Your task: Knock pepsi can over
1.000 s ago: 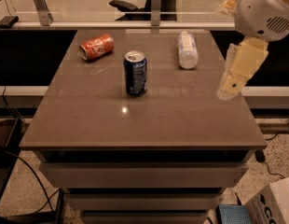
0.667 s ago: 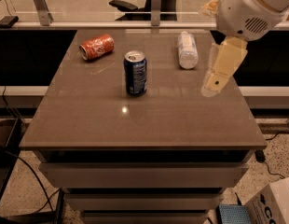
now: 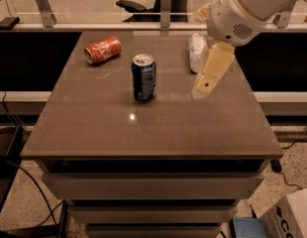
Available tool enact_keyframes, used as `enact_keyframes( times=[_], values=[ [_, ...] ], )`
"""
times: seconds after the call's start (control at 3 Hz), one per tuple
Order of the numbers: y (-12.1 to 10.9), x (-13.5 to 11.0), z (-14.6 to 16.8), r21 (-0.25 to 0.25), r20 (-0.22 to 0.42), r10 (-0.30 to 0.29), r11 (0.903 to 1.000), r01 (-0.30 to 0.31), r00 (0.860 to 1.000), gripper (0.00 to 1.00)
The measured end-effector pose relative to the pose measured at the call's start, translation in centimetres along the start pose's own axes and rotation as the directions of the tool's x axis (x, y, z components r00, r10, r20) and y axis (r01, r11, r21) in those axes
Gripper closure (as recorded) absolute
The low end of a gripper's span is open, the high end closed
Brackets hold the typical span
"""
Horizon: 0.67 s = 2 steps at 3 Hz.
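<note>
The pepsi can (image 3: 144, 77) is dark blue with a silver top and stands upright near the middle of the brown table (image 3: 153, 128). My gripper (image 3: 204, 87) hangs from the white arm at the upper right, its cream-coloured fingers pointing down and left, well above the table. It is to the right of the can, with a clear gap between them, and holds nothing that I can see.
An orange-red soda can (image 3: 102, 49) lies on its side at the back left. A clear plastic bottle (image 3: 197, 51) lies at the back right, partly behind my gripper. A glass barrier and office chair stand behind the table. A cardboard box (image 3: 292, 217) sits on the floor at the lower right.
My arm and gripper have moved left across the table, from its right edge toward the pepsi can. The cans and bottle have not moved.
</note>
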<state>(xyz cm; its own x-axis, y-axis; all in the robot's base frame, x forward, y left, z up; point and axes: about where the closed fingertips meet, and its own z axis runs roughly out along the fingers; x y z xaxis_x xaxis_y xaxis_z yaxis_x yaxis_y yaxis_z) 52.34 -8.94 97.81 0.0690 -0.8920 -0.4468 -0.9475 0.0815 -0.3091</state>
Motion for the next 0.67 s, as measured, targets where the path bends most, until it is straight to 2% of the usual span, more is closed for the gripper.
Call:
enact_keyframes(
  times=[0.67],
  values=[
    [-1.7, -1.1, 3.4, -0.012, 0.061, 0.006, 0.9999, -0.005, 0.998, 0.00]
  ],
)
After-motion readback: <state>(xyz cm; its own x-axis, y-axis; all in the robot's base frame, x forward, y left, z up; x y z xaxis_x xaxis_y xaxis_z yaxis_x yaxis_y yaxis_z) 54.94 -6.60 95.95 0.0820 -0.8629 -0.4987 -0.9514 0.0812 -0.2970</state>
